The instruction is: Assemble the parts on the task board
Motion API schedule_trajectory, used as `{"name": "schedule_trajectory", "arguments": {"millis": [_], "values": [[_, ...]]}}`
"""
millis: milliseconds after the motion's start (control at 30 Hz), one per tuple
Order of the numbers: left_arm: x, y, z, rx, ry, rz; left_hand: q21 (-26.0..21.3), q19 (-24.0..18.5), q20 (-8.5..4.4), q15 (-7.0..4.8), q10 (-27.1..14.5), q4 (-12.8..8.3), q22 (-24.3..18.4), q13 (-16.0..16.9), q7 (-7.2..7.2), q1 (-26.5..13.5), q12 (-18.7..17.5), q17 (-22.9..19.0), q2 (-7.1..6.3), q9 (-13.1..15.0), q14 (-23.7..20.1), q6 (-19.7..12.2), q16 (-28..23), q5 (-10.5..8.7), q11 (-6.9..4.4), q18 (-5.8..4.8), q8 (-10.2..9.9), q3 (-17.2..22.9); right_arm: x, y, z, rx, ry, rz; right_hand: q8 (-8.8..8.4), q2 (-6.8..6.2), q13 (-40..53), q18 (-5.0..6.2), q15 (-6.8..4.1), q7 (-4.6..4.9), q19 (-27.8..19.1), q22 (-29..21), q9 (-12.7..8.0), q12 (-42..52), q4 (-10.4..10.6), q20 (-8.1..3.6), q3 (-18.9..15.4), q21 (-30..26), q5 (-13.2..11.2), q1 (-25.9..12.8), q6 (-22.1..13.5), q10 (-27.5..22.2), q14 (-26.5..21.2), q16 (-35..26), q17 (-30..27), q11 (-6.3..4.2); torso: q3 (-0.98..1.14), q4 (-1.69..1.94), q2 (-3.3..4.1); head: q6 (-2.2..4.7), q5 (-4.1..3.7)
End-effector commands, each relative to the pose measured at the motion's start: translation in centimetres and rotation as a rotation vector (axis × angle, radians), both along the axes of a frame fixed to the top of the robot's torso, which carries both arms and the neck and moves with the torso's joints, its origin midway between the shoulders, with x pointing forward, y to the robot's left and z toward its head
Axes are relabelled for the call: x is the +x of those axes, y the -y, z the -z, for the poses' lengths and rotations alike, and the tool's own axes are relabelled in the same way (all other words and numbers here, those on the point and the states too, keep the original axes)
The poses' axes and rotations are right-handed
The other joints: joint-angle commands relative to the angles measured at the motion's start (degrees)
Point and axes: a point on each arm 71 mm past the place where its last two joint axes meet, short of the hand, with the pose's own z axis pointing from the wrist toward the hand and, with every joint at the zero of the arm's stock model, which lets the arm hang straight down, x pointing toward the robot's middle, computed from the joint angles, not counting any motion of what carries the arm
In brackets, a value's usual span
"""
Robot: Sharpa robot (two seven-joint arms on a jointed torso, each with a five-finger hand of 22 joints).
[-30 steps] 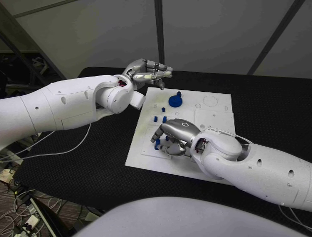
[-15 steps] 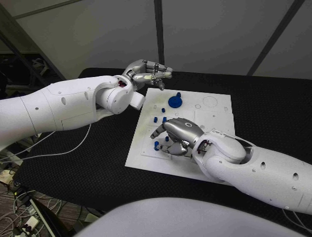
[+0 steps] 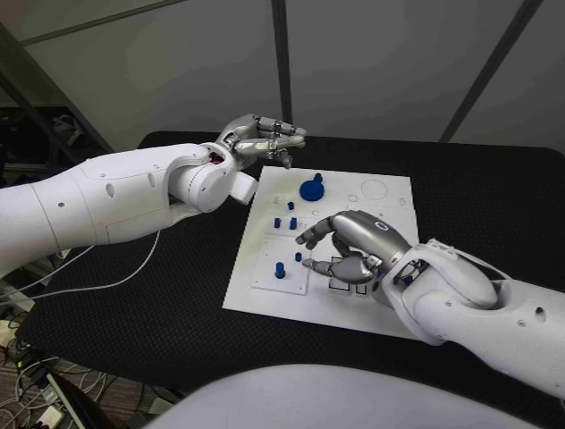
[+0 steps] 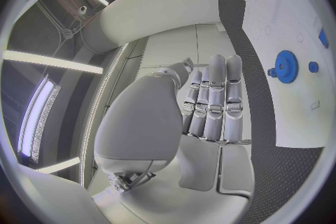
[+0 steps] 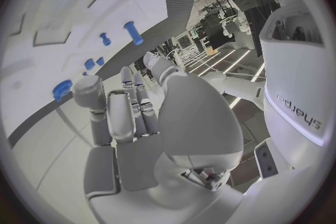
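Observation:
The white task board (image 3: 360, 299) lies mid-table. On its far part sits a blue gear (image 3: 311, 189) (image 4: 285, 66) (image 5: 61, 89), with small blue pegs (image 3: 290, 206) (image 5: 89, 63) just nearer. A taller blue peg (image 3: 280, 268) (image 5: 133, 33) stands upright in the board's near left area. My right hand (image 3: 347, 248) (image 5: 133, 117) hovers over the board's near middle, just right of that peg, fingers apart and holding nothing. My left hand (image 3: 265, 136) (image 4: 210, 101) hangs above the board's far left corner, its fingers partly open, with nothing in them.
The black table (image 3: 489, 197) surrounds the board on all sides. A pale cable (image 3: 102, 281) trails over the table's left edge under my left arm. Outlined recesses (image 3: 375, 189) mark the board's far right part.
My right hand has drawn back to the right off the tall blue peg, its fingers still partly open; the peg now stands uncovered. The left hand stays put. The camera shifted slightly.

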Motion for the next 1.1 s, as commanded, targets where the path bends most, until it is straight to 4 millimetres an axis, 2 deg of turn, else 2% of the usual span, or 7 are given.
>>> {"name": "schedule_trajectory", "arguments": {"millis": [33,133,200,333,533,767,1100], "values": [[0.0,-0.1,-0.1,-0.004,0.000,0.005,-0.22,-0.35,-0.01,-0.03,-0.37,-0.10,-0.05,0.07,0.11,-0.16,0.13,-0.09,0.57,-0.07,-0.40,0.28,-0.34,-0.17,0.01,-1.06,0.24,-0.36,0.7,2.1,-0.6,0.076,-0.125,0.119,1.05,-0.72,1.83,-0.09,-1.30,-1.18,2.05,2.45,0.35,4.05,1.40,-0.64,-1.65,1.82,-0.93,-1.67,1.46,6.68,1.55,1.32,1.92,-1.58,-0.08,-0.46,-0.40,0.85,-1.59],[0.0,-0.5,0.0,-0.001,-0.001,-0.002,-0.26,-0.34,0.00,-0.02,-0.38,-0.05,-0.09,0.07,0.11,-0.23,0.18,-0.12,0.58,-0.07,-0.40,0.29,-0.34,-0.17,0.02,-1.06,0.25,-0.44,1.3,5.6,-1.3,0.085,-0.207,0.236,2.87,-1.58,8.03,-1.24,-3.51,-3.35,5.88,7.27,0.97,13.07,2.75,-2.92,-5.34,5.35,-2.22,-2.97,2.91,14.22,2.56,3.43,5.29,-4.08,0.02,-1.04,-0.76,1.60,-2.81],[0.0,-0.6,0.1,0.002,-0.002,-0.006,-0.26,-0.34,0.00,-0.02,-0.38,-0.05,-0.09,0.07,0.11,-0.23,0.18,-0.12,0.58,-0.07,-0.40,0.29,-0.34,-0.17,0.02,-1.06,0.25,-0.44,1.4,7.2,-1.3,0.069,-0.240,0.288,4.97,-0.74,33.18,-1.75,-4.64,-4.18,7.74,9.67,2.00,35.21,4.65,-4.00,-8.70,7.08,0.75,-3.88,3.45,16.00,3.34,5.92,9.58,-4.97,0.15,-1.56,-1.01,1.91,-3.86],[-0.1,-0.8,0.2,-0.002,-0.009,-0.011,-0.32,-0.32,0.01,0.00,-0.39,0.03,-0.14,0.08,0.10,-0.34,0.25,-0.16,0.60,-0.07,-0.39,0.30,-0.34,-0.18,0.02,-1.07,0.28,-0.55,1.5,9.9,-1.2,0.021,-0.295,0.378,8.55,0.22,55.72,-2.33,-4.52,-4.64,9.33,12.11,4.41,53.80,7.91,-4.16,-13.76,8.70,2.05,-5.22,3.31,17.37,4.08,8.91,15.38,-4.99,0.09,-2.14,-1.21,2.15,-5.69],[-0.2,-0.9,0.5,-0.007,-0.018,-0.014,-0.32,-0.32,0.01,0.00,-0.39,0.03,-0.14,0.08,0.10,-0.34,0.25,-0.16,0.60,-0.07,-0.39,0.30,-0.34,-0.18,0.02,-1.07,0.28,-0.55,1.5,12.7,-0.8,-0.049,-0.328,0.489,12.39,1.39,66.20,-2.65,-4.36,-4.74,10.24,13.65,7.64,61.29,11.95,-4.08,-19.42,9.69,6.53,-5.33,1.17,18.66,4.56,10.68,19.10,-4.94,0.02,-2.74,-1.44,2.57,-8.30],[-0.3,-1.0,0.8,-0.008,-0.024,-0.016,-0.32,-0.32,0.01,0.00,-0.39,0.03,-0.14,0.08,0.10,-0.34,0.25,-0.16,0.60,-0.07,-0.39,0.30,-0.34,-0.18,0.02,-1.07,0.28,-0.55,1.0,13.4,0.1,-0.184,-0.315,0.525,14.39,1.77,67.93,-2.75,-4.22,-4.64,10.51,14.18,9.43,61.92,14.13,-3.94,-22.82,9.99,6.79,-5.09,-0.55,18.72,4.69,11.13,20.08,-4.81,0.03,-3.26,-1.53,2.50,-9.04],[-0.4,-1.2,0.9,-0.007,-0.026,-0.019,-0.32,-0.32,0.01,0.00,-0.39,0.03,-0.14,0.08,0.10,-0.34,0.25,-0.16,0.60,-0.07,-0.39,0.30,-0.34,-0.18,0.02,-1.07,0.28,-0.55,0.3,12.2,2.0,-0.300,-0.291,0.493,15.23,2.45,68.26,-2.77,-4.07,-4.46,10.52,14.30,10.27,61.69,14.34,-3.79,-24.92,10.01,6.61,-6.41,-1.91,18.47,4.77,11.35,20.65,-4.64,-0.12,-3.03,-1.36,2.31,-9.31]]}}
